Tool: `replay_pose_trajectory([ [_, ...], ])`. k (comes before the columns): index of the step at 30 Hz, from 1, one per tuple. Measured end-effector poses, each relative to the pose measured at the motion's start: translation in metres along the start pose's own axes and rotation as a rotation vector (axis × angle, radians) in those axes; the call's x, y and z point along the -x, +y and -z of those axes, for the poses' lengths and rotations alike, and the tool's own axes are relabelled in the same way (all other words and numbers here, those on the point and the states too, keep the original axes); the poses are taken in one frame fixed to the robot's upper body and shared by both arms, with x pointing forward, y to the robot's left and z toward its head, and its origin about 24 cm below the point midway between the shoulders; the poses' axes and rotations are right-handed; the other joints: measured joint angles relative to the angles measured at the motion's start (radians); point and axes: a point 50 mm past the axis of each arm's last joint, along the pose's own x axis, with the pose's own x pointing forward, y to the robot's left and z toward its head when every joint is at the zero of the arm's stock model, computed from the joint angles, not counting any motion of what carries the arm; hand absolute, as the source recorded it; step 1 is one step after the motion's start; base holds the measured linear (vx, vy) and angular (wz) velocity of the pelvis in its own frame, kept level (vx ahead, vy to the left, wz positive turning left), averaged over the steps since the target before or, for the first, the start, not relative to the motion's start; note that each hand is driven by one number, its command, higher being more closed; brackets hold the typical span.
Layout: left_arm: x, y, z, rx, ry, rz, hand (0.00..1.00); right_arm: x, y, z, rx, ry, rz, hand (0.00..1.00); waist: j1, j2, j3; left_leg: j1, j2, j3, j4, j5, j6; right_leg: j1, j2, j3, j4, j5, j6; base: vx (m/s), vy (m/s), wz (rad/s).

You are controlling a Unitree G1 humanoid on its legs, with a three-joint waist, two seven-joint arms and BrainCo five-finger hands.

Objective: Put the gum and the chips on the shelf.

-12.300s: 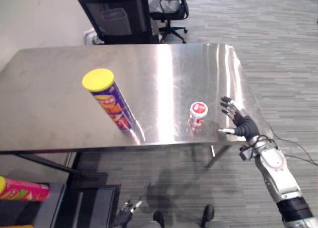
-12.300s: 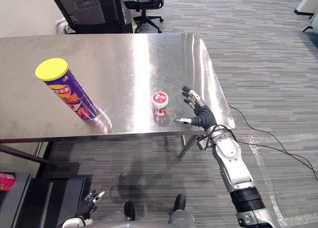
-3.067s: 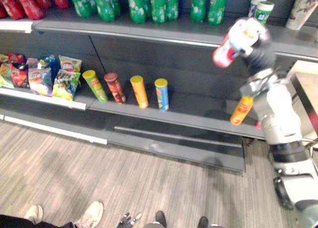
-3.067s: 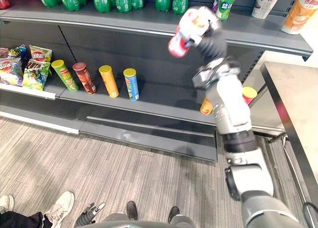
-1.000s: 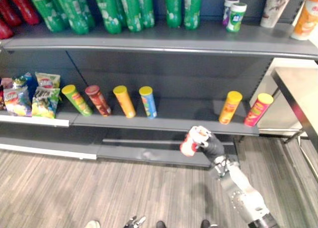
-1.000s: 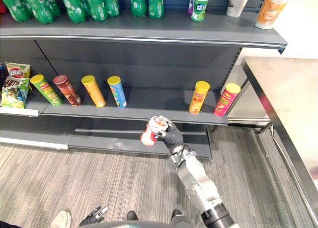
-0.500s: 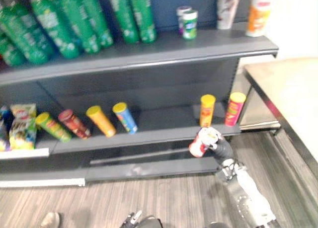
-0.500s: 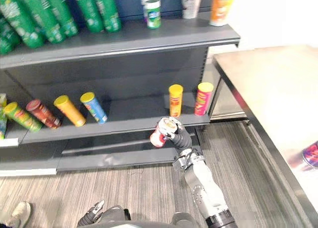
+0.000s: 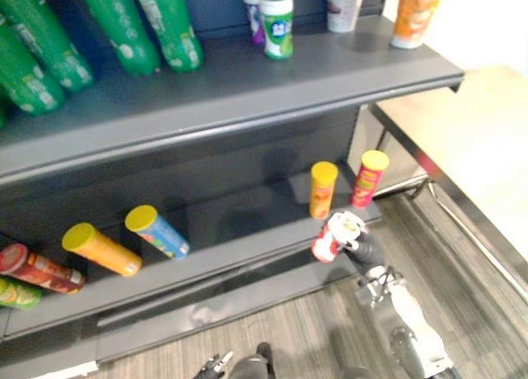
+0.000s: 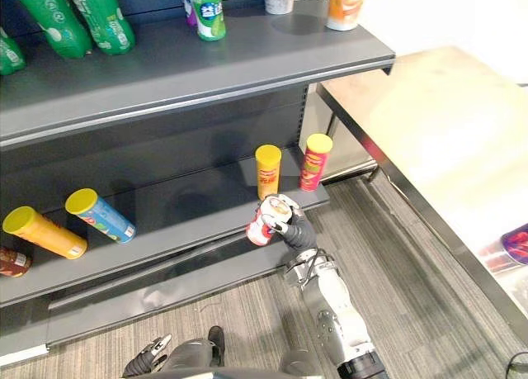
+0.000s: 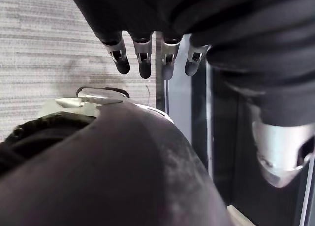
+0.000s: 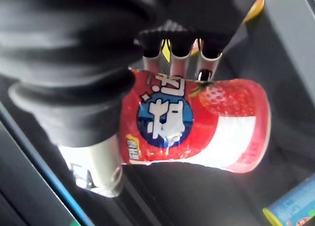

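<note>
1. Left eye view: the right hand (image 9: 364,247) is wrapped round the gum (image 9: 333,237), a red and white jar. The jar is held tilted in the air, just in front of the lower shelf (image 9: 247,226). It is below an orange can (image 9: 322,189) and a pink can (image 9: 368,177) that stand on that shelf. The left hand (image 9: 213,365) shows at the bottom edge.
2. Right eye view: a purple can (image 10: 517,240), cut off at the edge, is on the steel table (image 10: 429,123), well apart from the gum.
3. Left wrist view: the left hand's fingers (image 11: 142,61) hang straight and slightly apart over the floor (image 11: 49,39), holding nothing.
4. Right wrist view: the right hand's fingers (image 12: 180,56) curl round the far side of the gum, gripping it on its side.
</note>
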Motion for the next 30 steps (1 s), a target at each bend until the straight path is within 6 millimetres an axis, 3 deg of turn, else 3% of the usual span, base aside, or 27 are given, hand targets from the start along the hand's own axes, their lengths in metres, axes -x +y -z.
replay_pose_trajectory([
  [4,0.001,0.002,0.003,-0.020,-0.003,0.004,0.00,0.001,0.010,0.008,-0.016,0.027,-0.040,1.00,0.003,-0.003,-0.002,0.028,-0.016,0.021,-0.069,0.010,0.016,0.002,-0.018,-0.009,-0.043,0.051,0.038,0.00,0.104,-0.16],
  [9,0.001,0.001,0.001,-0.061,-0.018,0.013,0.00,0.000,0.014,0.007,-0.016,0.026,-0.057,1.00,0.010,-0.012,-0.013,0.031,-0.027,0.039,-0.150,0.038,0.031,-0.033,-0.030,-0.033,-0.068,0.106,0.040,-0.06,0.076,-0.12],
  [11,0.001,0.000,0.000,-0.061,-0.019,0.014,0.00,-0.001,0.013,0.007,-0.013,0.027,-0.054,1.00,0.016,-0.013,-0.014,0.032,-0.030,0.038,-0.175,0.039,0.033,-0.061,-0.031,-0.062,-0.031,0.122,0.017,-0.06,0.047,-0.01],
  [14,0.001,0.000,0.000,-0.057,-0.007,0.015,0.00,-0.005,0.015,0.004,-0.003,0.019,-0.071,1.00,0.025,-0.014,-0.016,0.086,-0.021,0.042,-0.288,0.038,0.020,-0.183,-0.027,-0.124,0.168,0.204,-0.075,0.00,0.039,0.03],
  [15,0.001,0.002,-0.003,-0.060,-0.015,0.015,0.00,-0.008,0.018,0.003,-0.005,0.008,-0.082,1.00,0.025,-0.025,-0.014,0.090,-0.022,0.050,-0.263,0.046,0.037,-0.201,-0.040,-0.141,0.203,0.215,-0.067,0.09,0.019,-0.06],
  [17,0.002,0.003,-0.001,-0.029,-0.019,0.000,0.00,-0.016,0.021,0.005,0.001,0.014,-0.103,1.00,0.036,-0.021,-0.008,0.095,-0.002,0.071,-0.239,0.078,0.048,-0.209,-0.045,-0.165,0.240,0.195,-0.068,-0.01,-0.022,-0.27],
  [20,0.002,0.005,-0.004,-0.015,-0.032,-0.014,0.00,-0.024,0.035,0.008,0.003,0.038,-0.177,1.00,0.050,-0.033,-0.017,0.076,0.024,0.088,-0.214,0.067,0.046,-0.195,-0.042,-0.189,0.092,0.182,-0.077,-0.03,-0.035,-0.26],
  [23,0.003,0.008,-0.006,0.006,-0.034,-0.035,0.00,-0.030,0.039,0.005,-0.002,0.026,-0.194,1.00,0.055,-0.045,-0.020,0.033,0.053,0.073,-0.161,0.055,0.027,-0.166,-0.033,-0.193,-0.093,0.216,-0.039,0.00,-0.109,0.10],
  [24,0.004,0.012,-0.007,0.009,-0.037,-0.053,0.00,-0.032,0.041,0.003,-0.001,0.022,-0.201,1.00,0.058,-0.071,-0.018,0.032,0.043,0.069,-0.149,0.053,0.016,-0.140,-0.042,-0.198,-0.126,0.225,-0.024,0.02,-0.218,0.30],
  [25,0.005,0.017,-0.007,0.020,-0.038,-0.076,0.00,-0.034,0.044,0.002,-0.009,0.015,-0.208,1.00,0.063,-0.097,-0.019,0.032,0.030,0.068,-0.143,0.052,0.007,-0.118,-0.057,-0.208,-0.157,0.208,0.021,0.02,-0.235,0.26],
  [26,0.004,0.018,-0.007,0.040,-0.037,-0.095,0.00,-0.037,0.044,0.001,-0.004,0.013,-0.213,1.00,0.066,-0.094,-0.018,0.033,0.046,0.066,-0.137,0.055,-0.003,-0.111,-0.048,-0.228,-0.169,0.210,0.039,0.01,-0.274,0.10],
  [30,0.005,0.011,0.000,0.092,-0.032,-0.110,0.00,-0.041,0.045,-0.003,0.006,0.006,-0.223,1.00,0.070,-0.053,-0.011,0.072,0.107,0.064,-0.228,0.116,-0.051,-0.087,0.021,-0.263,-0.212,0.214,0.018,0.06,-0.196,-0.01],
])
